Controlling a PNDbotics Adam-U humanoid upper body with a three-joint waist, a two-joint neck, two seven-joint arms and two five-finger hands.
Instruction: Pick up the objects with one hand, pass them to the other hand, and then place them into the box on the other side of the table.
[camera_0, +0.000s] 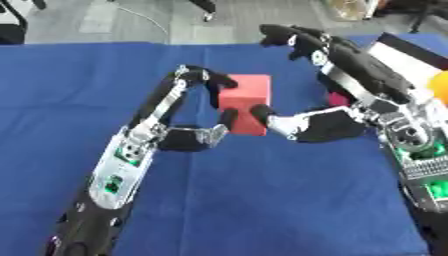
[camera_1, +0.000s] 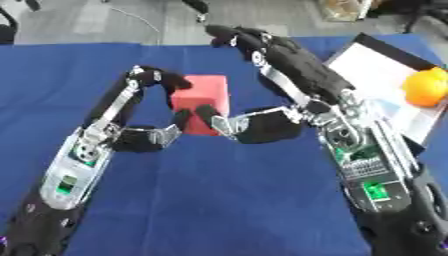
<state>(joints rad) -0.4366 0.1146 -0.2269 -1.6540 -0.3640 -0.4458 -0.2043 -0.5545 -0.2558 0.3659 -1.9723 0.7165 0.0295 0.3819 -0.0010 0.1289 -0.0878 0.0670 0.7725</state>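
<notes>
Both of your hands are meeting at the red rectangular block (camera_0: 245, 104) above the blue-clothed desk (camera_0: 262, 200): left hand (camera_0: 188, 135) fingers are clamped around it, right hand (camera_0: 319, 125) thumb is touching its near face, fingers arching open above.

Table (camera_0: 262, 200) covered edge to edge with a blue cloth (camera_1: 219, 200), flat, a few soft creases. Far edge runs across the top at 12 o'clock, grey floor (camera_0: 114, 20) beyond it. At about 2 o'clock from the table's middle sits a shallow white box (camera_1: 376, 65) with a dark rim, turned askew to the table edge, resting on the cloth. An orange round fruit (camera_1: 424, 87) lies inside it, toward its 3 o'clock side. A small dark red thing (camera_0: 338, 98) shows just beside the box at its 9 o'clock side, too hidden to make out.
</notes>
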